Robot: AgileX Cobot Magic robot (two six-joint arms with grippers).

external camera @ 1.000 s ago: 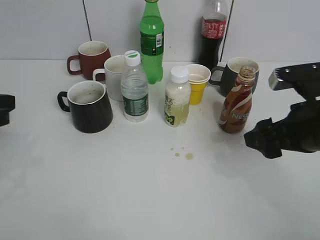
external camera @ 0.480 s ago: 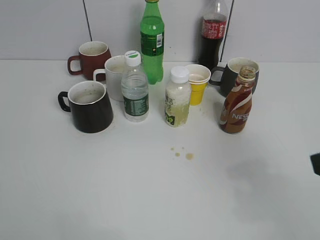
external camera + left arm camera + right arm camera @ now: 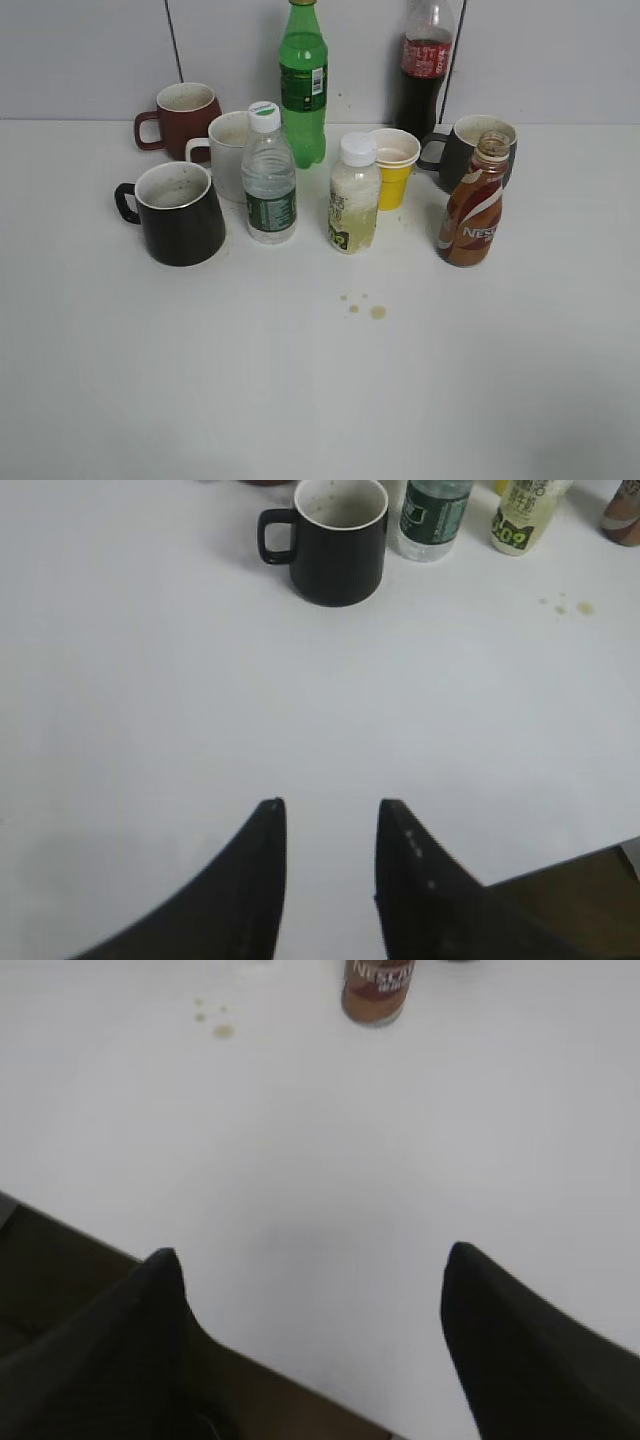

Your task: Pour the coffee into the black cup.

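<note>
1. The black cup is standing upright at the left of the exterior view on the white desk, its handle pointing left and its inside looking stained but holding no visible liquid.
2. The coffee bottle, brown with a white swirl label and no cap, is standing upright at the right of the exterior view, well apart from the black cup.
3. Between them a water bottle and a pale juice bottle are standing, the water bottle just beside the black cup.
4. Behind these, a red mug, a white mug, a green soda bottle, a yellow paper cup, a cola bottle and a dark grey mug are lining the upper part of the frame.
5. A few brown drops are lying on the desk in the centre, below the juice bottle.
6. Neither arm is showing in the exterior view.
7. In the left wrist view the left tool is hanging at the bottom centre with its fingers a narrow gap apart and gripping nothing, the black cup sitting far off at the top of that frame.
8. In the right wrist view the right tool is hanging at the bottom with its fingers spread wide and empty, the coffee bottle's base showing at the top edge.
</note>
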